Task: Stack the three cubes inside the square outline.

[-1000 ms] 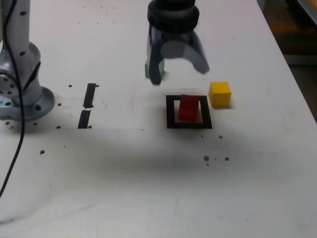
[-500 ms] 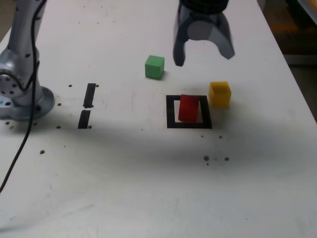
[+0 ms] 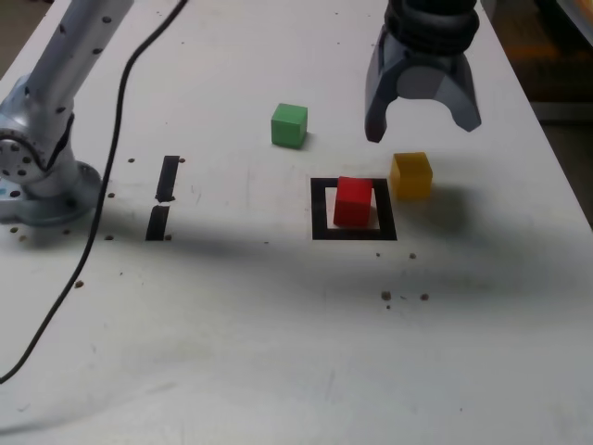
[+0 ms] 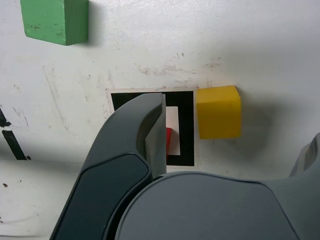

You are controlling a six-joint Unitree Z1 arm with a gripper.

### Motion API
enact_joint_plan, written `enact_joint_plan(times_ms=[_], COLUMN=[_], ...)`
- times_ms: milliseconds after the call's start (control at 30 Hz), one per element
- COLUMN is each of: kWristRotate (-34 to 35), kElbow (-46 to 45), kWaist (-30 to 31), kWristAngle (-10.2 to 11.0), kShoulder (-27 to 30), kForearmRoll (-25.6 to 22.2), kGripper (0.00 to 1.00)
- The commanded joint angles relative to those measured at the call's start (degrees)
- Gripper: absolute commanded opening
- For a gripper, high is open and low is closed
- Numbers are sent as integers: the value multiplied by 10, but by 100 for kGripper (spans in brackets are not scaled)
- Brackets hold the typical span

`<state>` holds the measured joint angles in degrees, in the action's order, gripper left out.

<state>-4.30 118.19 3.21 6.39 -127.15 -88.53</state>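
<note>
Shifted towards the yellow cube (image 3: 411, 176), the pincer (image 3: 423, 133) gapes wide, gripping nothing.

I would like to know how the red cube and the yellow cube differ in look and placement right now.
The red cube is red, while the yellow cube is yellow. The red cube sits inside the square outline; the yellow cube sits outside it. Both look alike in size and rest unstacked.

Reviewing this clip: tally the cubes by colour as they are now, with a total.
Green cube: 1
Yellow cube: 1
Red cube: 1
Total: 3
</note>
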Motion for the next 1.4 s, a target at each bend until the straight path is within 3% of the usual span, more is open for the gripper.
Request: enact_joint_plan(times_ms=[0, 600, 1000, 1200, 1367], kWristRotate=[2, 17, 18, 21, 23], kElbow=[9, 22, 42, 44, 42], kWaist=[-2, -3, -3, -4, -8], kWristAngle=[-4, -55, -71, -79, -86], kShoulder=[-10, -62, -93, -96, -100], kForearmRoll=[-4, 5, 8, 6, 3], kGripper=[97, 93, 91, 84, 71])
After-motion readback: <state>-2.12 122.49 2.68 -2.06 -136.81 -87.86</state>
